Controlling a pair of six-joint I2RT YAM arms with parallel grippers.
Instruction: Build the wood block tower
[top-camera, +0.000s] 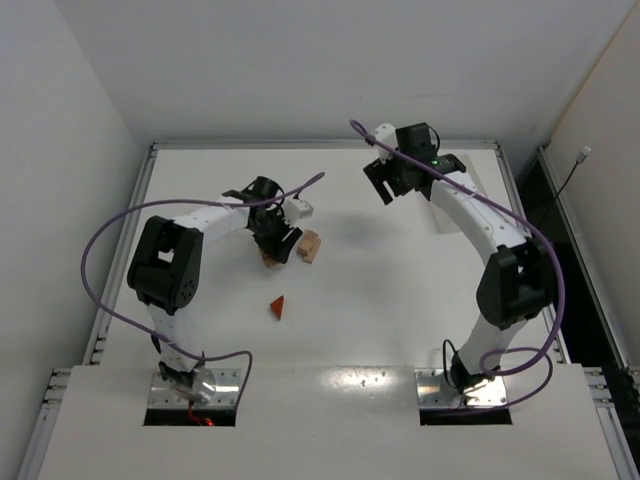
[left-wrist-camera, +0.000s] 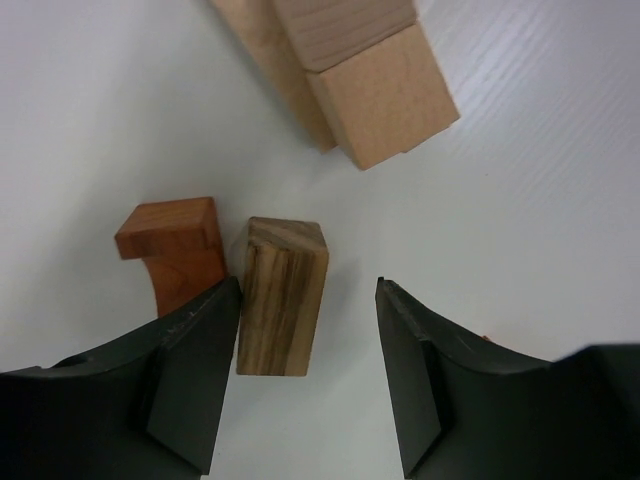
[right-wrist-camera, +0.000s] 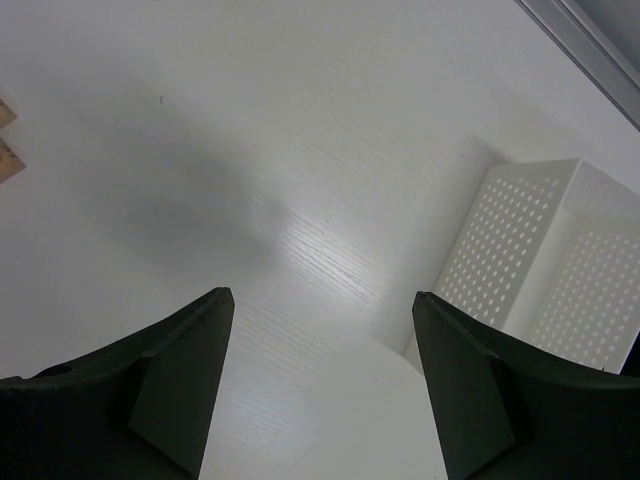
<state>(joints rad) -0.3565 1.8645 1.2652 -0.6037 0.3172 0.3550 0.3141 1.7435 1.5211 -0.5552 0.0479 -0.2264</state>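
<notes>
**Tower pieces loose mid-worktop, both tools released**

Overhead, bottom edge: both arm bases sit in cut-outs of a white front board. Purple cables (top-camera: 95, 265) loop off each arm. The worktop (top-camera: 380, 300) is matt white, finely ribbed in the wrist views, with metal rail round its edges. Plain white walls (top-camera: 300, 60) close it in on three sides.

A red wedge (top-camera: 279, 307) lies alone lower centre-left, well apart from the rest.

The wood block tower (top-camera: 311, 245) is no column here. Its pieces are grouped centre-left, under and just right of the left arm's head.

Left wrist view:
- The left tool (left-wrist-camera: 310, 288) is released, jaws either side of a dark-grained striped block (left-wrist-camera: 282, 295) lying on the worktop. One jaw is at the block's side, the other stands clear with a gap.
- A reddish-brown arch (left-wrist-camera: 172, 245) sits just left of that block, its lower part hidden behind a jaw.
- Pale blocks (left-wrist-camera: 375, 95) touch each other at the frame's top and are cut off there. Can't tell the count.

The right tool (right-wrist-camera: 322, 296), upper right of centre overhead, is released over bare worktop with nothing between its jaws. A white perforated bin (right-wrist-camera: 540, 260) is cut off at that frame's right edge. Overhead it is mostly hidden behind the right arm.
</notes>
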